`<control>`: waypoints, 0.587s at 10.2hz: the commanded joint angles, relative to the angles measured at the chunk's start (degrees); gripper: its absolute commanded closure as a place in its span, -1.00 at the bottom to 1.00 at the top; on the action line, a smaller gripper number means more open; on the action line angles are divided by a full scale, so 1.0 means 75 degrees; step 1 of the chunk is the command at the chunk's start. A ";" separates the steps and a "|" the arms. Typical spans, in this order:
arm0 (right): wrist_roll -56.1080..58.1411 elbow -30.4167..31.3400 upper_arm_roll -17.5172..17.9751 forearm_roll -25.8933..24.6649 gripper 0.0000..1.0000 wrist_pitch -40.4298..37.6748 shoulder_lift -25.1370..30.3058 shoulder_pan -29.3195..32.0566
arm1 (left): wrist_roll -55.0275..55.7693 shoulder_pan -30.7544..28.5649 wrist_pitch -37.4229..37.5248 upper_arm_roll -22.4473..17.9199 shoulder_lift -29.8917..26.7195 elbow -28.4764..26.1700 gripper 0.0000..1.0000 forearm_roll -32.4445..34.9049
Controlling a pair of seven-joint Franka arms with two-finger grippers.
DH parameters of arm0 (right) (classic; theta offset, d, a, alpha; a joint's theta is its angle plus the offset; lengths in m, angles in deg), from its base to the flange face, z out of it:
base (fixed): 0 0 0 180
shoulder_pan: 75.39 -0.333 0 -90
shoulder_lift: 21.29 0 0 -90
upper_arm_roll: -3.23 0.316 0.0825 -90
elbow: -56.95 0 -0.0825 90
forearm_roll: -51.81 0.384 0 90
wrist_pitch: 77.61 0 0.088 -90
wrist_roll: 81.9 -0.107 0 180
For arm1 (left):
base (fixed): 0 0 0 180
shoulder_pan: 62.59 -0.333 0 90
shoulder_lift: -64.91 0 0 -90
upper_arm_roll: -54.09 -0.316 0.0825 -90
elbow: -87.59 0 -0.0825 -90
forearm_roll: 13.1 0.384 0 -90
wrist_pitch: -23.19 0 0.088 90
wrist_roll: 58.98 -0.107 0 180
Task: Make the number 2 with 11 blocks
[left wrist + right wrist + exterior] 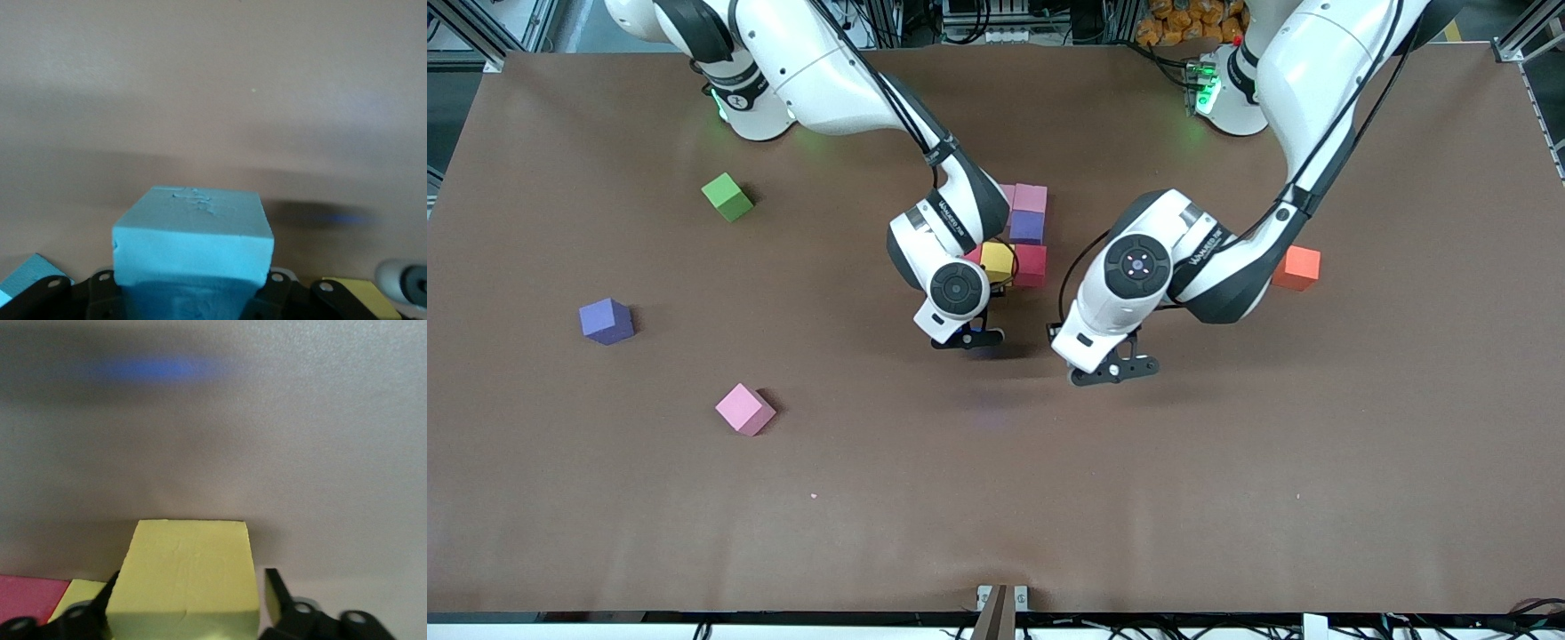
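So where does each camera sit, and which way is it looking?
Front view: high across the brown table, facing both white arms and the foam cubes.
Left wrist view: on the left arm's wrist, looking past the left fingers, shut on a light blue foam cube.
Right wrist view: on the right arm's wrist, looking past the open right fingers at a yellow foam cube.
Shared: all show the table.

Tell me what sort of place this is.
Probably a robotics lab: two white arms stand on a brown-covered table framed by aluminium rails, with cables at its edge and scattered foam cubes.
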 commanded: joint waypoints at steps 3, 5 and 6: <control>-0.0087 0.0090 -0.0075 0.0127 -1.00 -0.0025 0.0568 0.0102 | 0.0195 0.0170 0.0486 0.0015 -0.0149 -0.0058 1.00 -0.0055; -0.0075 0.0090 -0.0063 0.0127 -1.00 -0.0224 0.0896 0.0335 | 0.0382 0.0287 0.0486 0.0015 -0.0138 -0.0046 1.00 -0.0102; -0.0075 0.0113 -0.0075 0.0127 -1.00 -0.0329 0.1118 0.0488 | 0.0522 0.0461 0.0475 0.0015 -0.0103 -0.0034 1.00 -0.0113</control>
